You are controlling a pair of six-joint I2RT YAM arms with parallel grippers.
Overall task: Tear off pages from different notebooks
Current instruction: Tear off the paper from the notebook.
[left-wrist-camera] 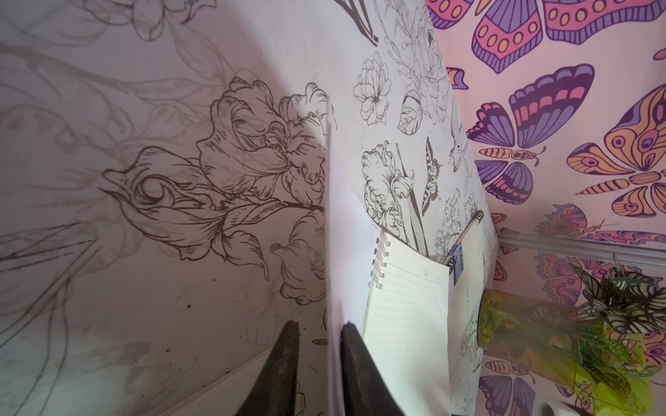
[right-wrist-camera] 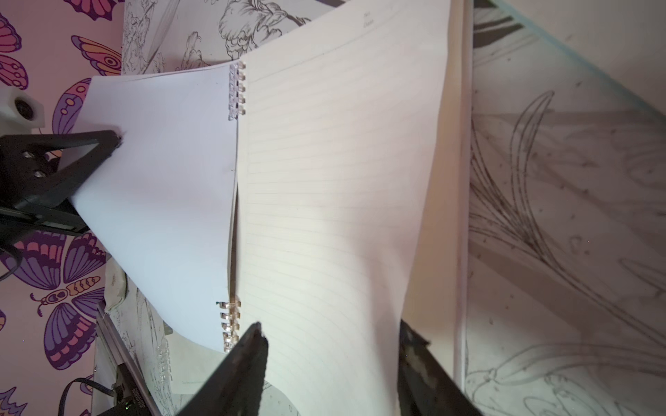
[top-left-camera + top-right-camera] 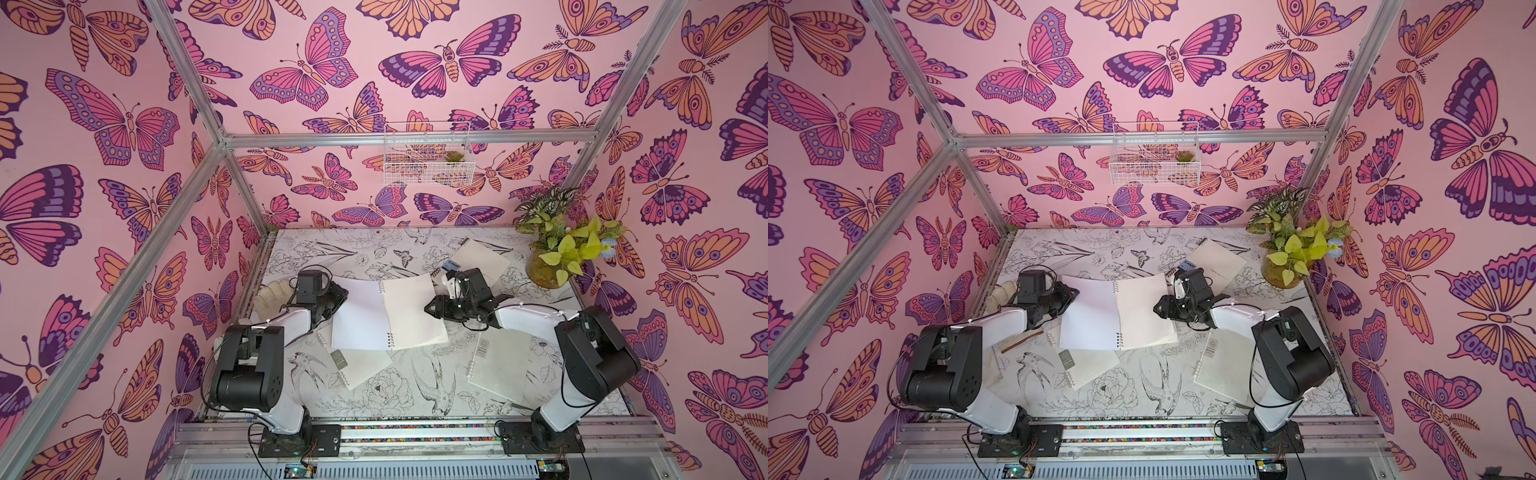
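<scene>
- My left gripper (image 1: 319, 324) was pinched on the outer edge of the page (image 2: 162, 180), fingers aimed rightward, forearm reaching in from the left.
- The page arched up from the rings (image 2: 236, 90), its long axis parallel to the spine, running near to far.
- My right gripper (image 2: 331, 326) stood spread over the lined right side of the open notebook (image 3: 411, 311), aimed leftward.
- That notebook lay mid-way across the table (image 3: 374, 249), closed notebooks (image 3: 361, 365) around it.
</scene>
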